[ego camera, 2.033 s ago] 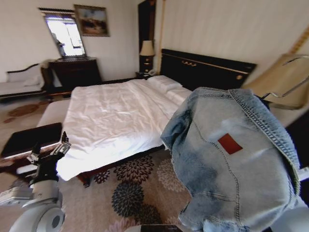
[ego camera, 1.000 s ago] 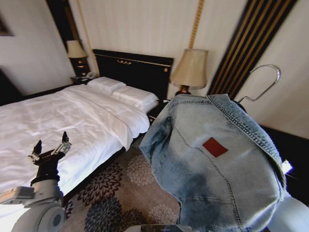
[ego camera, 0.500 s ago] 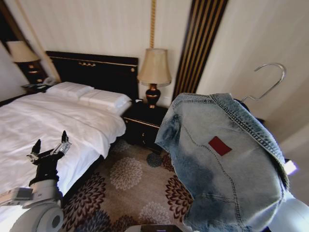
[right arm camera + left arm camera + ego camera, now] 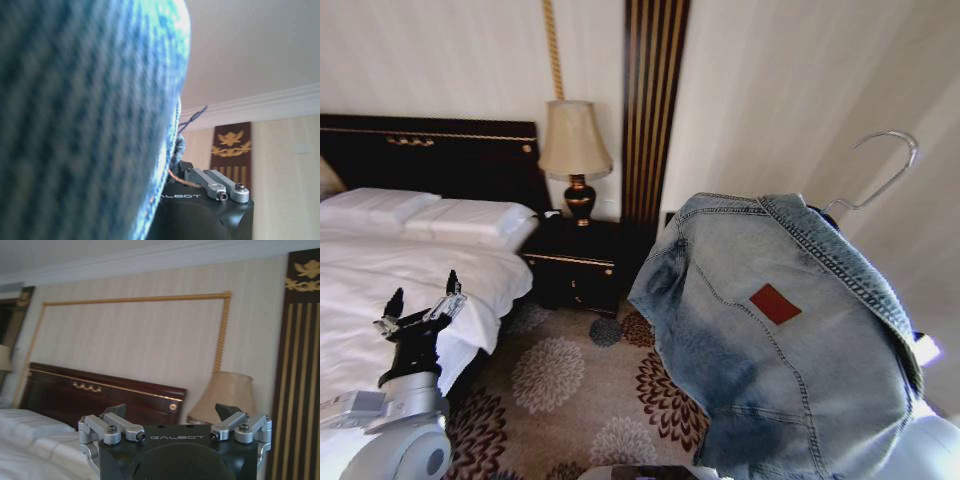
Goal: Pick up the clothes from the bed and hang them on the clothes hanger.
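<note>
The clothes, a light-blue denim jacket (image 4: 770,340) with a red patch (image 4: 775,303), hang on the clothes hanger, whose silver hook (image 4: 885,165) sticks out above the collar. Jacket and hanger are held up at my right side, over the carpet. In the right wrist view the denim (image 4: 75,100) drapes over my right gripper (image 4: 210,182); its linkage is drawn inward and its grip is hidden under the cloth. My left gripper (image 4: 423,290) (image 4: 172,412) is raised at the lower left, open and holding nothing. The bed (image 4: 380,270) with white sheets lies at the far left.
A dark nightstand (image 4: 575,265) with a beige lamp (image 4: 575,145) stands beside the bed. Behind it a dark gold-striped wall panel (image 4: 655,100) rises. A flowered carpet (image 4: 570,380) covers the floor ahead. A pale wall (image 4: 770,90) stands behind the jacket.
The whole view has swung to the right, so the bed and lamp now sit further left. The jacket on its hanger and both arms keep their places in the picture.
</note>
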Robot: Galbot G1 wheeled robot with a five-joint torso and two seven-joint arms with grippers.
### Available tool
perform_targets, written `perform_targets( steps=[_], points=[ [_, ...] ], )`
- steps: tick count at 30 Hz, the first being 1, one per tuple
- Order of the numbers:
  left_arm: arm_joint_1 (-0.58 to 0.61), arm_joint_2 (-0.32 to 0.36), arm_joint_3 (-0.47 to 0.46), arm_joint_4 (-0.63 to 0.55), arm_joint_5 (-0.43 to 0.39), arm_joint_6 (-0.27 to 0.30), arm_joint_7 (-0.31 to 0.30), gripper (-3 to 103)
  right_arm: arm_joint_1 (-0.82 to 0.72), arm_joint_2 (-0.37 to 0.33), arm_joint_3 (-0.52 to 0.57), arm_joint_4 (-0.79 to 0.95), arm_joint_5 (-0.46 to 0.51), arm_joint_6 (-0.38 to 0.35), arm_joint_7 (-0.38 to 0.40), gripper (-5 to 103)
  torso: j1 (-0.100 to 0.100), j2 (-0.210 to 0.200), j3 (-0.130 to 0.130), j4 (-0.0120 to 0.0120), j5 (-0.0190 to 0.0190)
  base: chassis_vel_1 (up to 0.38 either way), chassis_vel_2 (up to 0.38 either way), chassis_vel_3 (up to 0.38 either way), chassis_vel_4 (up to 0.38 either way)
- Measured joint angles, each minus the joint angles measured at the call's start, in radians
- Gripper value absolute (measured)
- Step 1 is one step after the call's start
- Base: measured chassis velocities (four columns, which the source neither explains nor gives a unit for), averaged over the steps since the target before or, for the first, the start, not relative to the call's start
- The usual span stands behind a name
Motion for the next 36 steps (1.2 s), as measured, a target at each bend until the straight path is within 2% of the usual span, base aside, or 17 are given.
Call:
perform_targets(
  steps=[36],
  points=[
    [0.022, 0.002, -0.008, -0.003, -0.008, -0.01, 0.001, 100, -0.05, 0.024, 0.053, 0.031, -0.001, 0.001, -0.003, 21, 0.0, 0.0, 0.0, 0.0, 0.0001, -0.127, -0.124, -0.126, -0.122]
  ],
)
